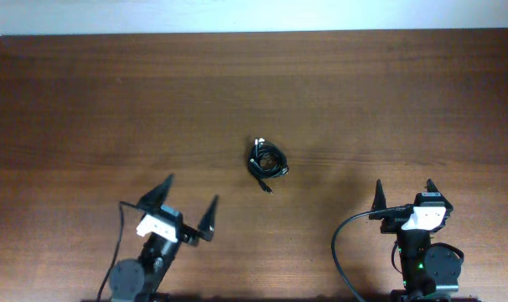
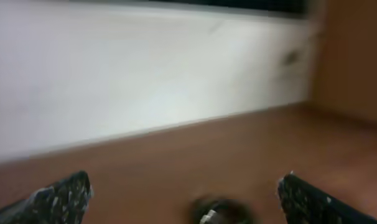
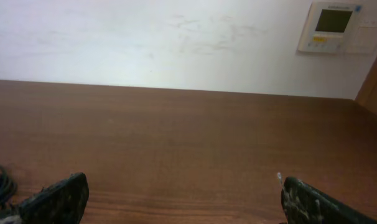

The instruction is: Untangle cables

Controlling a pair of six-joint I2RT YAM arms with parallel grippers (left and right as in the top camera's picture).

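Cables [image 1: 267, 161]: one small tight dark knot, centre of the overhead frame, on the bare desk [image 1: 111, 101]. White plug tips show at its upper left and a short loose end trails off at the bottom.

Risks for you:
- Pinch the whole knot and it likely lifts as one lump. Pulling then tightens the loops instead of freeing a cord.
- The cords are thin and lie flat, so come in too low and the fingertips scrape the desk. Come in too high and you close on air.
- The knot is small. Bring both hands in together and they may knock each other.
- The left wrist view is blurred, with the knot only a dark smudge at the bottom centre. Don't line up from it.
- The right wrist view shows the cords only at the far left edge, easy to lose.

Left hand [image 1: 193, 190], lower left of the overhead frame: spread wide, nothing between the fingers, touching nothing, well apart from the knot. Right hand [image 1: 404, 183], lower right: also wide apart, empty, clear of the cords.
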